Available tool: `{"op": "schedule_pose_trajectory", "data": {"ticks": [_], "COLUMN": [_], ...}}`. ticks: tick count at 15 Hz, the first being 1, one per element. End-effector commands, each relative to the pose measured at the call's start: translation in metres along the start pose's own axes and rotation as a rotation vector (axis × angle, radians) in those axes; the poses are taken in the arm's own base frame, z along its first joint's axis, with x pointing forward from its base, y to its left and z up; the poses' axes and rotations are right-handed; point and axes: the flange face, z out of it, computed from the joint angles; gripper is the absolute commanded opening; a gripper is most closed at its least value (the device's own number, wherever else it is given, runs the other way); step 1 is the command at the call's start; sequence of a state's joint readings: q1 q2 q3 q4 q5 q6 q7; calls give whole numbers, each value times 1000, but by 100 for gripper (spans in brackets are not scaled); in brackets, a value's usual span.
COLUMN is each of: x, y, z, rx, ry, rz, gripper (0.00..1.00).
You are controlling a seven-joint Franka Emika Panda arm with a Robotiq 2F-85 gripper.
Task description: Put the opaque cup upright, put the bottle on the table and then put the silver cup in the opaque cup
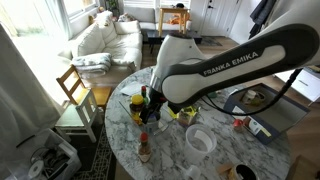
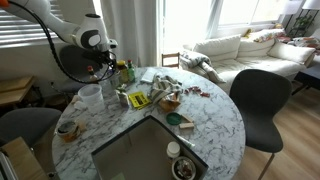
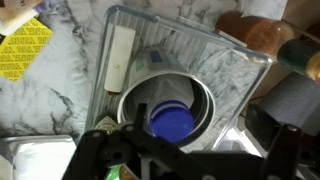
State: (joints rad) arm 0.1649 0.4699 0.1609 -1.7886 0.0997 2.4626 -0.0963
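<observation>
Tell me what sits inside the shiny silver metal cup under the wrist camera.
A round blue cap, apparently a bottle's top, shows inside the shiny silver metal cup. Below the cap, part of a clear bottle's body shows.

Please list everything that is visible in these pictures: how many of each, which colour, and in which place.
table: one, white marble, round, centre of the room
opaque cup: one, white, on the table, opening upward
silver cup: one, grey metal, in the clear tray
bottle cap: one, blue, inside the silver cup
clear tray: one, transparent, on the table
yellow packet: one, yellow, on the table near the arm
red-capped bottle: one, near the table's edge
dark chairs: three, beside the table
wooden chair: one, beside the table
sofa: one, white, by the windows
arm: one, white and black, over the table
gripper: one, black, open, above the silver cup
</observation>
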Motion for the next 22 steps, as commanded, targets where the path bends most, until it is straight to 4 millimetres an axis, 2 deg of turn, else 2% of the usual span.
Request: {"op": "schedule_pose_trajectory", "data": {"ticks": [1, 4, 12, 14, 19, 22], "x": [9, 14, 24, 27, 28, 29], "y": [3, 5, 5, 5, 1, -4], "z": [11, 16, 24, 21, 12, -13], "rx": [-58, -89, -137, -147, -145, -140], "ry": [17, 23, 22, 26, 24, 44], "rz": [30, 48, 78, 84, 82, 53], "gripper": [100, 97, 33, 22, 21, 21]}}
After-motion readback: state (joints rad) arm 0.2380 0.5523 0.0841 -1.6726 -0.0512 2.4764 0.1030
